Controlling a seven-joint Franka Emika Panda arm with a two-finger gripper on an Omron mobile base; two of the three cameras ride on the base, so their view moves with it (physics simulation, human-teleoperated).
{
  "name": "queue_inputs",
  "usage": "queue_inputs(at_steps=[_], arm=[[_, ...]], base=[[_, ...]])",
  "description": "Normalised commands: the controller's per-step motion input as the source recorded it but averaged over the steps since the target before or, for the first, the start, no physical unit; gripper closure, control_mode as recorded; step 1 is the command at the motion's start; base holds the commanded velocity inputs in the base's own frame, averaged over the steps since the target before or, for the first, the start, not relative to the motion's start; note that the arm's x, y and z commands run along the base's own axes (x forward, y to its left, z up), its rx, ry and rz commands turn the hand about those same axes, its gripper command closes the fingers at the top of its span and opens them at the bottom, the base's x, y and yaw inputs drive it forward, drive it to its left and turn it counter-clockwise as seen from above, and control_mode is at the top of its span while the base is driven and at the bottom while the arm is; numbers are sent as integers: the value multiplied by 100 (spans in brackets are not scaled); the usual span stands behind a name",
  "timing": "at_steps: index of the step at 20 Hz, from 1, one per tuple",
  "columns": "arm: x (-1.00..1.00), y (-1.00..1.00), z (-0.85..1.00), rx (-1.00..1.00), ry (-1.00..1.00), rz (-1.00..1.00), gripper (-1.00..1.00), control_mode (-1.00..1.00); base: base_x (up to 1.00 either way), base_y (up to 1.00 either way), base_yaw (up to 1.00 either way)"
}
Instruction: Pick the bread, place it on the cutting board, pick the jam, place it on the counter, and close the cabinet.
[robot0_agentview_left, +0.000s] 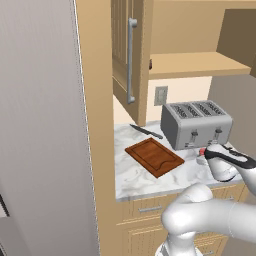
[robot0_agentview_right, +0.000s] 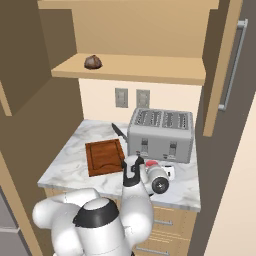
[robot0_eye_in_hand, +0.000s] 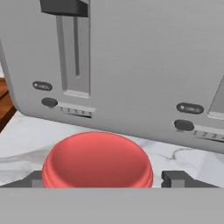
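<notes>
Straddling the jam (robot0_eye_in_hand: 97, 160), my claw (robot0_eye_in_hand: 105, 179) stands with its fingers (robot0_eye_in_hand: 177, 178) spread clear of the red jar on either side, not pinching it. The jar sits on the marbled surface (robot0_agentview_left: 135, 175), just in front of the toaster (robot0_eye_in_hand: 131, 65). Left of it lies the cutting board (robot0_agentview_right: 104, 157), bare. The bread (robot0_agentview_right: 93, 62) rests on the open cabinet (robot0_agentview_right: 130, 68) shelf above.

Tall grey panel (robot0_agentview_left: 40, 125) at near left. Cream wall (robot0_agentview_right: 165, 102) at far side with two outlets (robot0_agentview_right: 132, 98). Light wooden drawers (robot0_agentview_left: 145, 210) below. Even, soft light.
</notes>
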Motion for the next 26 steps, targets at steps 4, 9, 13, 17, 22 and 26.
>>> queue_inputs(at_steps=[4, 9, 13, 17, 22, 26], arm=[[-2, 0, -10, 0, 2, 0, -100, -100], [-5, 0, -11, 0, 4, 0, -100, -100], [-15, 0, -13, 0, 5, 0, -100, -100], [-29, 0, -11, 0, 4, 0, -100, -100], [-38, 0, -5, 0, 3, 0, -100, -100], [-37, 0, 0, 0, 0, 0, -100, -100]], base=[[0, 0, 0], [0, 0, 0], [0, 0, 0], [0, 0, 0], [0, 0, 0], [0, 0, 0]])
